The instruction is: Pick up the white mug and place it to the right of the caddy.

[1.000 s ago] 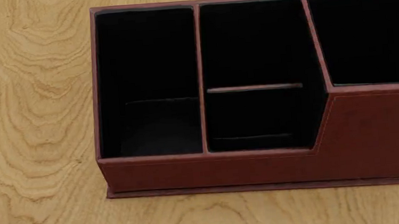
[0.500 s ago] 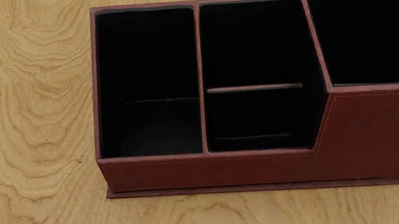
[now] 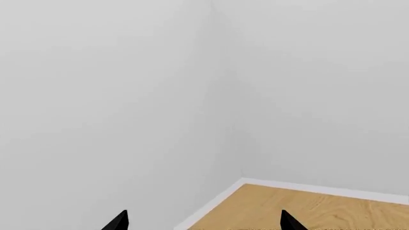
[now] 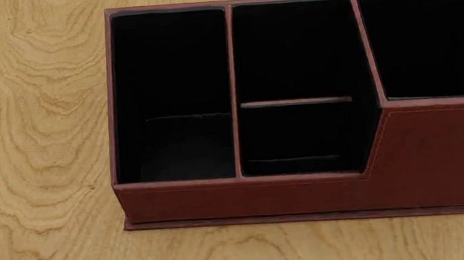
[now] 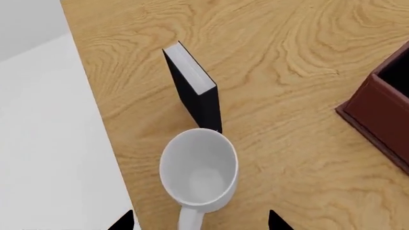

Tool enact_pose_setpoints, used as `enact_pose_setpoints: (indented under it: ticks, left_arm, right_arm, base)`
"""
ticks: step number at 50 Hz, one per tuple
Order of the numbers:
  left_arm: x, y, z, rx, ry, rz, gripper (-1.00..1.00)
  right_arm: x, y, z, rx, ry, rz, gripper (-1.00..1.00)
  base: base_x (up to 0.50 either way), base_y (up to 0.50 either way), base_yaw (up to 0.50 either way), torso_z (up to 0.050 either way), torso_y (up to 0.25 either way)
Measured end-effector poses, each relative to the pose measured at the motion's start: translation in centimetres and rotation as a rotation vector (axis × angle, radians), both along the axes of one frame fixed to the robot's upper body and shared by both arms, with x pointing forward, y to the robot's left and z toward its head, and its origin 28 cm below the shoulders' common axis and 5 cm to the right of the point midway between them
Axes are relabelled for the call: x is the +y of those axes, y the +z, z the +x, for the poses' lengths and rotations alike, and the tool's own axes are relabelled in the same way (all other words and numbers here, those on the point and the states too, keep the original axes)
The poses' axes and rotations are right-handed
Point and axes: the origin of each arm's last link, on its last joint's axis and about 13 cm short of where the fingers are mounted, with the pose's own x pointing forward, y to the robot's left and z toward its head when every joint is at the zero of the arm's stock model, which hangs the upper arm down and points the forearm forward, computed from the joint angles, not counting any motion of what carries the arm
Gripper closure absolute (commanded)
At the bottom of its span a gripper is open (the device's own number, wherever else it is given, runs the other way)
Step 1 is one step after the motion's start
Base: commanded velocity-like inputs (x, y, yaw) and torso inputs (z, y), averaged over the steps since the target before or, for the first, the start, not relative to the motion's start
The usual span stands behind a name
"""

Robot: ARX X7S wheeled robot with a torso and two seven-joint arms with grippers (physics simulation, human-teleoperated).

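**Two grippers barely in frame, mug under the right one**

Right wrist view: white mug (image 5: 198,167) upright on wooden table (image 5: 288,62), seen from above, empty inside. Handle cut off at frame edge, only its stub shows. Mug sits close to the table edge, w/ pale floor beyond. Black book (image 5: 195,88) stands on edge just beside the mug, white pages up; contact btw book and mug can't be told from this angle. Corner of caddy (image 5: 381,120) shows at the frame side, apart from the mug, rest cut off.

Right gripper (image 5: 199,221): only two dark fingertips visible, spread wide either side of the mug, above it, holding nothing.

Left gripper (image 3: 203,221): two dark tips only, set far apart, nothing btw them; faces a room corner w/ white walls and wood floor.

Head view: caddy (image 4: 303,192) fills the frame, black-lined compartments, taller section at its right running off frame. Mug, book, both grippers not in this view.
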Motion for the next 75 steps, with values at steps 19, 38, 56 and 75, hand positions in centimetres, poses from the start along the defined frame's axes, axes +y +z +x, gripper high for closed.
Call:
enact_pose_setpoints:
  ticks: [19, 38, 56, 75]
  left_arm:
    - [0.3, -0.6, 0.3, 0.007, 0.000, -0.011, -1.00]
    - [0.5, -1.3, 1.0, 0.020, -0.009, -0.021, -1.00]
    - [0.6, -1.9, 1.4, 0.031, -0.011, -0.026, -1.00]
    - [0.8, -2.1, 1.5, 0.034, -0.012, -0.029, -1.00]
  right_arm:
    - [2.2, -1.5, -0.6, 0.053, -0.026, -0.036, -1.00]
    - [2.8, -2.3, -0.3, 0.104, -0.055, -0.078, -1.00]
    - [3.2, -3.2, 0.8, 0.134, -0.071, -0.110, -1.00]
    - [3.6, -3.9, 1.7, 0.157, -0.083, -0.138, -1.00]
  base:
    - [0.00, 0.00, 0.00, 0.000, 0.000]
    - [0.00, 0.00, 0.00, 0.000, 0.000]
    - [0.00, 0.00, 0.00, 0.000, 0.000]
    - [0.00, 0.00, 0.00, 0.000, 0.000]
